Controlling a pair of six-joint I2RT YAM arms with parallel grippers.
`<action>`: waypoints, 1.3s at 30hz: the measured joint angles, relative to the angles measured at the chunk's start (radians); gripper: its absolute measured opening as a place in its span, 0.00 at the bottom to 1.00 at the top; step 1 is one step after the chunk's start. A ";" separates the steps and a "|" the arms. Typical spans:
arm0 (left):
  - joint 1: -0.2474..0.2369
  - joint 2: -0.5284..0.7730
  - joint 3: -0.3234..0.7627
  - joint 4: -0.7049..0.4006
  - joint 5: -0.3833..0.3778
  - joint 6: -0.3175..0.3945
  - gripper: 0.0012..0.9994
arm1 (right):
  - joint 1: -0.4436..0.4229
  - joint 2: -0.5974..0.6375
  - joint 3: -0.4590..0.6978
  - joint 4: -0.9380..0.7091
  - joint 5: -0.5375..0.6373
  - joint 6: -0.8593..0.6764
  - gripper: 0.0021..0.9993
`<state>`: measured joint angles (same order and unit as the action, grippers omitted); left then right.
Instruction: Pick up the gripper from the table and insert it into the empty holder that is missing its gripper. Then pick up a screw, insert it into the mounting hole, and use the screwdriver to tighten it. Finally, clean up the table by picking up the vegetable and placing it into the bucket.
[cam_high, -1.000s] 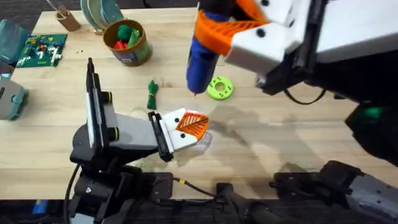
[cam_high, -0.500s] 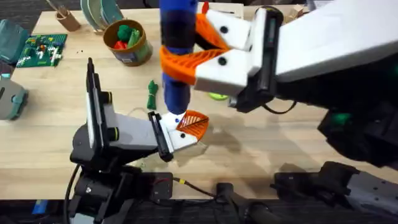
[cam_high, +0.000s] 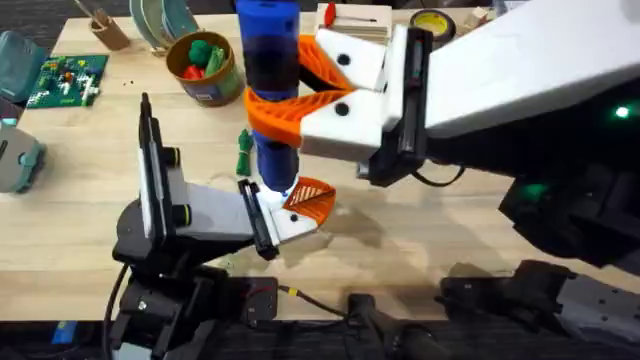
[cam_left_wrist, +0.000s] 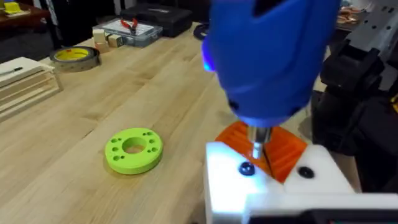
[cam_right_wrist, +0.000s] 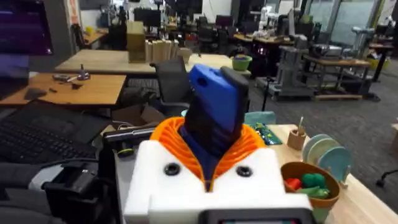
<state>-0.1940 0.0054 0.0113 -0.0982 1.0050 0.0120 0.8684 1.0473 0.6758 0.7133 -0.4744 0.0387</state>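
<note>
Screwdriver (cam_high: 270, 95) clamped between right gripper (cam_high: 300, 90) jaws

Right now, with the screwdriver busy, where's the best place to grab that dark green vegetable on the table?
Probably the slim middle of the vegetable, from straight above, fingers closing across its width. It lies flat on the table, lengthwise away from the arms. The screwdriver stands close beside it, so approach from its far side.

Blue body, dark band noted on screwdriver (cam_high: 272, 75); thin metal bit silver. Right gripper (cam_high: 290, 100) white, pads orange and ribbed. Holder (cam_left_wrist: 261, 186) white; gripper piece (cam_high: 310, 200) orange, ribbed. Disc (cam_left_wrist: 134, 149) bright green. Vegetable (cam_high: 244, 152) dark green. Bucket (cam_high: 205, 68) gold-olive, brown label band. Table (cam_high: 420, 210) light wood, plank seams. Tape roll (cam_left_wrist: 76, 57) yellow.
</note>
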 joint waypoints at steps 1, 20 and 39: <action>0.000 0.000 0.000 0.000 0.000 0.000 0.00 | 0.000 0.000 0.000 -0.009 0.000 0.000 0.01; 0.000 0.000 0.000 0.000 0.000 0.000 0.00 | 0.000 0.000 0.000 -0.033 0.010 -0.013 0.01; 0.000 0.000 0.000 0.000 0.000 0.000 0.00 | 0.000 0.027 0.000 -0.005 0.018 -0.014 0.01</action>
<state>-0.1940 0.0054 0.0113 -0.0986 1.0050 0.0120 0.8684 1.0744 0.6758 0.7087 -0.4563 0.0250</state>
